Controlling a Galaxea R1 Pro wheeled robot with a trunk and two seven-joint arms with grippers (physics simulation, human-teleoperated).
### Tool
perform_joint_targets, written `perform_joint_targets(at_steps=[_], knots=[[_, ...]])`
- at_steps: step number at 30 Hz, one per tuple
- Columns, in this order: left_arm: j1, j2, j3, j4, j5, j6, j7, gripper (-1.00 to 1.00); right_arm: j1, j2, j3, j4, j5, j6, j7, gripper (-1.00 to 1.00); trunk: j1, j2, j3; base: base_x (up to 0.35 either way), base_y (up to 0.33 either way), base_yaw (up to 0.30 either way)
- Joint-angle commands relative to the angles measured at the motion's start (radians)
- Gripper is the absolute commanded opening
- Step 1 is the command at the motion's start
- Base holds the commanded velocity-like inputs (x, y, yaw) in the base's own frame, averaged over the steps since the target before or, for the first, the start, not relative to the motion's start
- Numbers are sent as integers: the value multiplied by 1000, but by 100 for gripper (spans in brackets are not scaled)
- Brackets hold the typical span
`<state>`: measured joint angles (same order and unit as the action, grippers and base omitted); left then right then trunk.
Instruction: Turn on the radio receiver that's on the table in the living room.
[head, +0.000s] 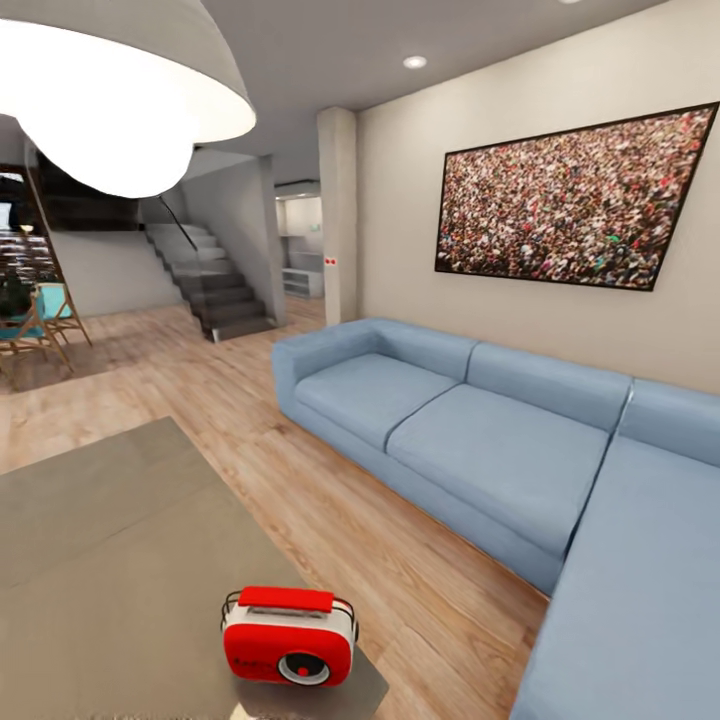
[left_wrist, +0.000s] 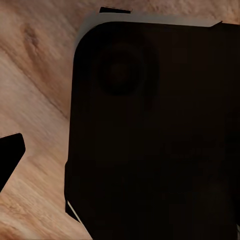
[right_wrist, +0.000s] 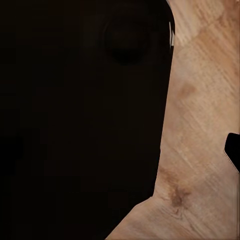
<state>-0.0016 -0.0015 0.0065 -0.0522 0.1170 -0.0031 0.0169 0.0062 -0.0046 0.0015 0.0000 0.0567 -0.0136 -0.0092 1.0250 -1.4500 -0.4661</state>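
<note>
The living room has a blue sofa (head: 480, 430) beside the table (head: 90, 560), where the radio (head: 289, 636) sits near the corner. The robot seems to be approaching; next an arm must reach the radio's dial. Whether either claw is open cannot be told.

a long blue sectional sofa (head: 480, 430) runs along the beige wall (head: 400, 220) and turns the corner at the right. above it hangs a wide framed picture of a crowd (head: 575, 200). light wood plank floor (head: 330, 520) stretches back to a grey staircase (head: 210, 280). a big white dome lamp (head: 110, 90) glows overhead, with a recessed ceiling light (head: 414, 62) beyond. wooden chairs (head: 40, 320) stand far left.
</note>
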Motion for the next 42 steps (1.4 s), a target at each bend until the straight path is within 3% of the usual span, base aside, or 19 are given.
perform_joint_targets(at_steps=[1,42], knots=[[0,0,0,0,0,0,0,100,0,0,0,0,0,0,0,100,0,0,0,1,0,263],[0,-3,0,0,0,0,0,100,0,0,2,0,0,0,0,100,0,0,0,0,0,274]])
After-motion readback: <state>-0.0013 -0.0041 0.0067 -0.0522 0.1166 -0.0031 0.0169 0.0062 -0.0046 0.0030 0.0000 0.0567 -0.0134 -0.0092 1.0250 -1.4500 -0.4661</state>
